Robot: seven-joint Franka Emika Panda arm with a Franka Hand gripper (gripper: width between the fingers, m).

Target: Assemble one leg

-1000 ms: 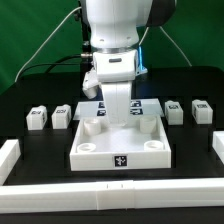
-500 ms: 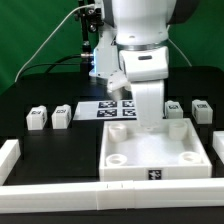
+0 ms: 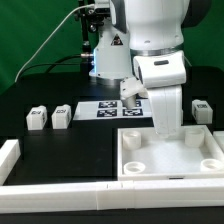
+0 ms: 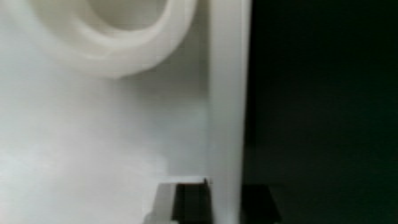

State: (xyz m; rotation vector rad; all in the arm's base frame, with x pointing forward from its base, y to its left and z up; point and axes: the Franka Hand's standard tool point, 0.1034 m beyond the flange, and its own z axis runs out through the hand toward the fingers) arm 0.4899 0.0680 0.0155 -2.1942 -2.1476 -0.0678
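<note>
A: Checking progress. Anything fitted yet?
B: Nothing. Two legs sit loose on the surface at the exterior view's left, another leg at its right. Tool looks clamped on the far wall of the panel. Whole fitting remains.

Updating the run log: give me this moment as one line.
gripper down at panel far wall | grip unclear | legs loose, none in panel

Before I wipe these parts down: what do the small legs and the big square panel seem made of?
The legs and panel look like matte white plastic, perhaps printed: uniform colour, dull sheen, no grain. The legs' tags look printed, black on white.
</note>
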